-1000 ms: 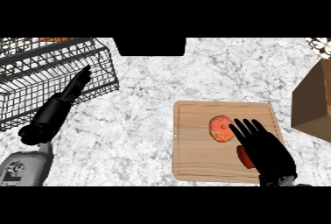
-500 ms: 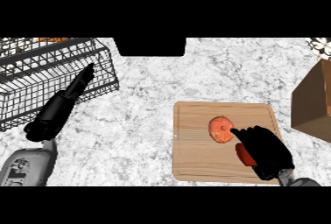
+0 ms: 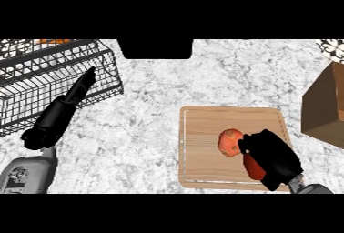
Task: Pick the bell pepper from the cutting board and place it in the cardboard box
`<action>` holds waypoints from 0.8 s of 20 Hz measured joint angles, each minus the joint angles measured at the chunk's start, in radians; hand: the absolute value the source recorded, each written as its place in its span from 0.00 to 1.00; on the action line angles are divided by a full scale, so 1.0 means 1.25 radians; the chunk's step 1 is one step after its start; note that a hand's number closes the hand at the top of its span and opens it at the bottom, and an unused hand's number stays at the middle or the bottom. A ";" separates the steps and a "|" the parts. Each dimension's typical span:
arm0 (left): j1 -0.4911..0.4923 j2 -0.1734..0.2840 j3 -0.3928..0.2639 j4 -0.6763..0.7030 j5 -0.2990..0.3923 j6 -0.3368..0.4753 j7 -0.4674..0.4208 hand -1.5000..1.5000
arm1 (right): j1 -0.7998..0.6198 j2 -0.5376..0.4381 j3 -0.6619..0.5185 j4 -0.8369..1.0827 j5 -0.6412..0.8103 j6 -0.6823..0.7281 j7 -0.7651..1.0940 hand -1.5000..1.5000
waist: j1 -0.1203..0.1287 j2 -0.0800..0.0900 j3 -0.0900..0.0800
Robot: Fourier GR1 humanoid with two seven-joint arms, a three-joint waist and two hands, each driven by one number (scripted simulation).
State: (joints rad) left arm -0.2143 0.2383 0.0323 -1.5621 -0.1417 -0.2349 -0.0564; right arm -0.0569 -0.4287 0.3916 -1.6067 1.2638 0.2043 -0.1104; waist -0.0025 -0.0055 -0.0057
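Pepper [image 3: 230, 141]: on board [image 3: 208, 150], near right edge. R robot hand [image 3: 272, 157] curled round it. L robot hand [image 3: 67, 102]: fingers straight, holding nothing, over wire basket [image 3: 40, 77]. Box [image 3: 326, 107]: surface's right edge.

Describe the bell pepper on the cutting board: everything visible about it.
The bell pepper is a smooth, dark red thing. It lies on the right half of the wooden cutting board. The right robot hand is curled against its right side and hides that part. A dark red patch shows below the hand; whether it belongs to the pepper cannot be told. No stem is visible. The cardboard box stands apart, further right.
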 measured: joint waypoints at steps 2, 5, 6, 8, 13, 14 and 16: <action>0.008 0.002 0.002 -0.002 -0.002 0.000 -0.006 0.50 | 0.028 0.002 0.022 -0.026 -0.032 -0.010 -0.055 1.00 | -0.001 -0.002 -0.002; 0.016 0.001 0.001 -0.009 -0.001 -0.001 -0.007 0.50 | 0.080 -0.013 0.054 -0.071 -0.086 -0.026 -0.151 1.00 | -0.003 -0.002 0.000; 0.011 0.000 0.002 -0.008 -0.001 -0.001 -0.002 0.50 | 0.098 -0.013 0.064 -0.091 -0.098 -0.034 -0.172 1.00 | -0.005 -0.001 0.001; 0.010 0.000 0.005 -0.008 -0.001 -0.001 0.002 0.50 | 0.133 -0.031 0.060 -0.149 -0.129 -0.048 -0.214 1.00 | -0.007 0.000 0.002; -0.003 0.003 0.014 -0.003 0.002 -0.004 0.012 0.50 | 0.184 -0.079 0.018 -0.303 -0.180 -0.075 -0.277 1.00 | -0.010 0.001 0.004; 0.001 0.003 0.015 -0.002 0.002 -0.005 0.006 0.50 | 0.198 -0.092 -0.001 -0.338 -0.194 -0.079 -0.287 1.00 | -0.011 0.001 0.004; 0.009 0.002 0.015 -0.008 0.000 -0.006 0.005 0.50 | 0.238 -0.118 -0.039 -0.416 -0.227 -0.079 -0.301 1.00 | -0.013 0.001 0.004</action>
State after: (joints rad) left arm -0.2029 0.2409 0.0510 -1.5717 -0.1412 -0.2424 -0.0501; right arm 0.2410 -0.5759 0.3433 -2.1270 0.9795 0.1059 -0.4860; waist -0.0181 -0.0045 -0.0006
